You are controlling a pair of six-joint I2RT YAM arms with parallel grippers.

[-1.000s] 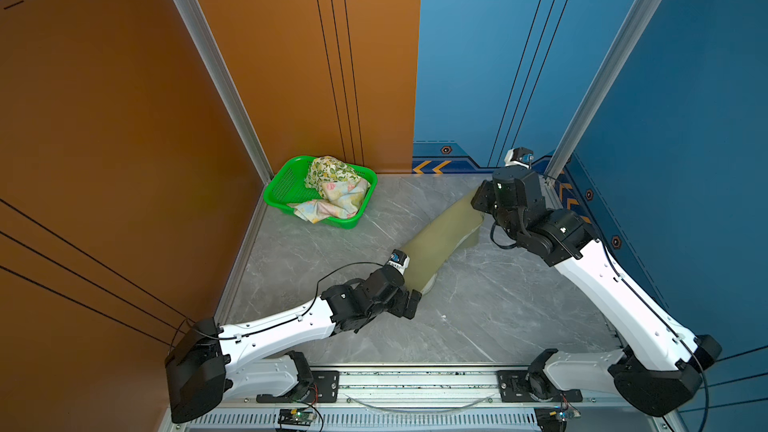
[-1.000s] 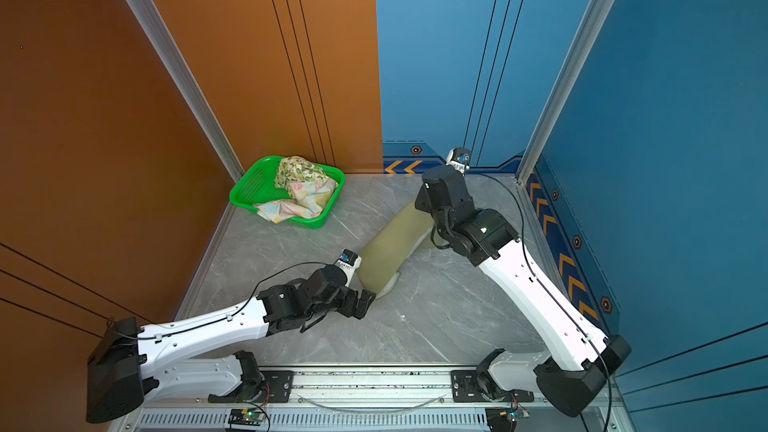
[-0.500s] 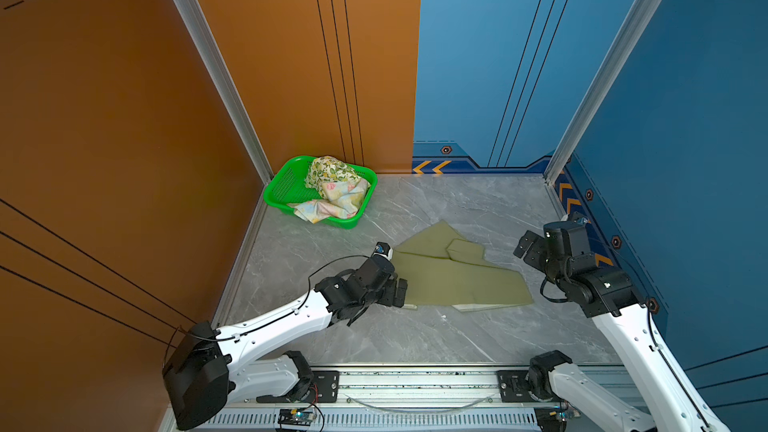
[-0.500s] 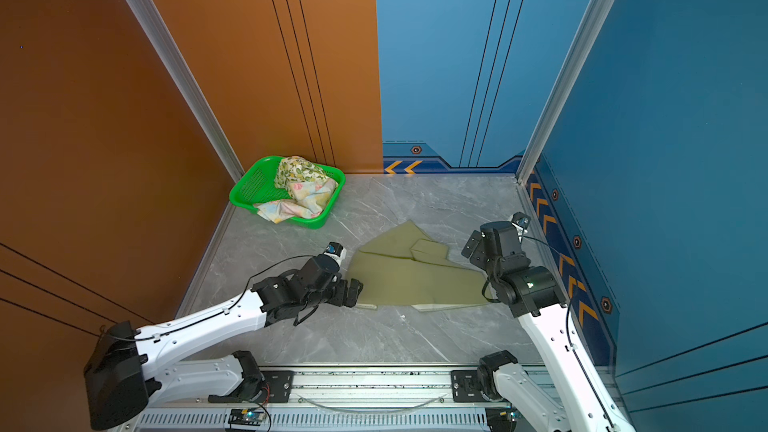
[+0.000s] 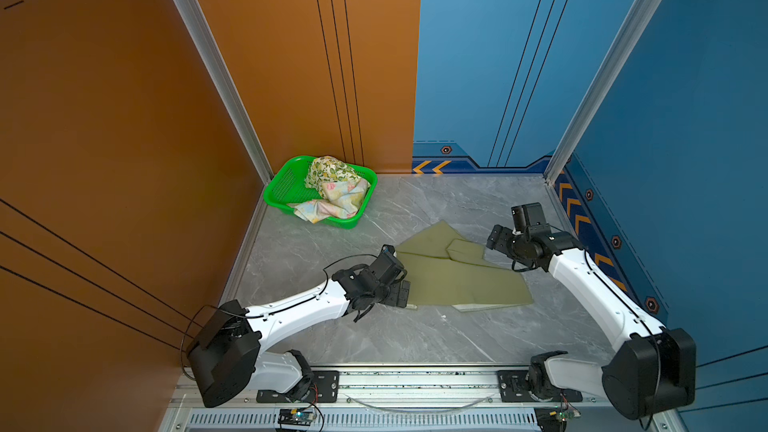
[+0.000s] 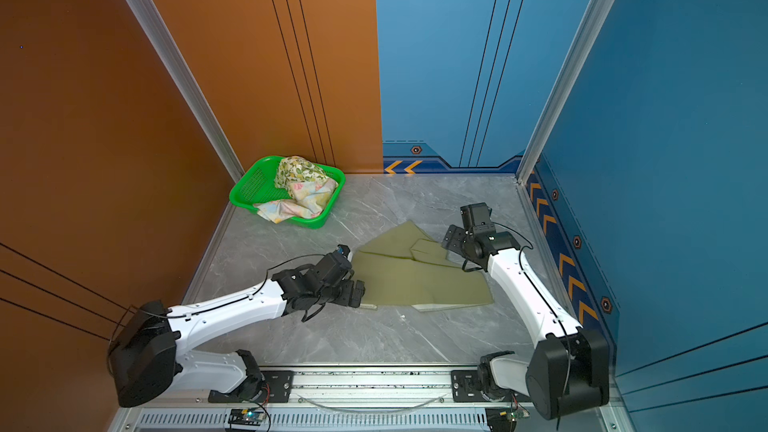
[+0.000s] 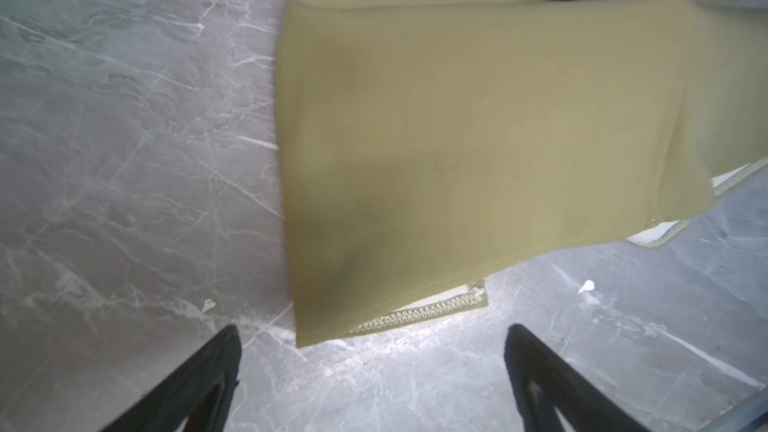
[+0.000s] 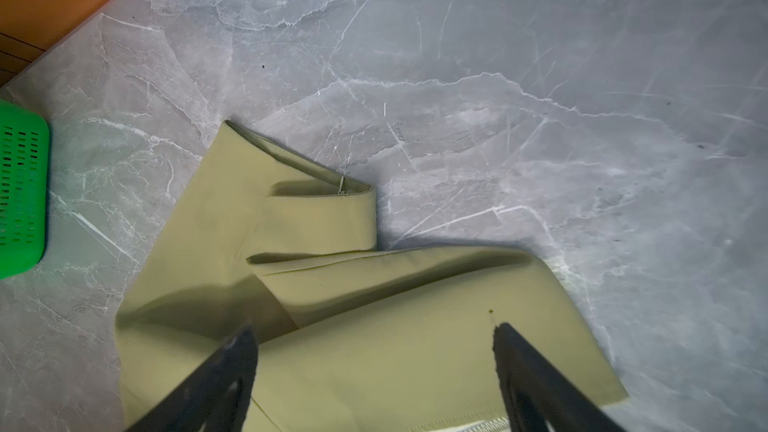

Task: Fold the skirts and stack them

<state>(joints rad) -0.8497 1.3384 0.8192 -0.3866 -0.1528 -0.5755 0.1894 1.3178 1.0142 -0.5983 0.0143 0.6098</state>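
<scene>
Near the middle of the grey marble surface (image 5: 374,338), a little toward three o'clock in both top views, the olive-green skirt (image 5: 457,280) lies flat but only roughly folded. A flap doubles over at its twelve o'clock end, and pale lining peeps out along its six o'clock hem. It looks laid out for squaring up, so I judge its fold unfinished.

The left claw (image 7: 372,328) sits at the skirt's eight o'clock corner, spread wide and gripping nothing, with the stitched hem just beyond its tips. The right claw (image 8: 374,326) hangs over the skirt's two o'clock end, likewise spread and empty.

At eleven o'clock, well apart, the lemon-print skirt (image 5: 328,170) and the pastel floral skirt (image 5: 340,201) lie crumpled in the green perforated basket (image 5: 282,189). The floral one drapes over the basket's rim.
</scene>
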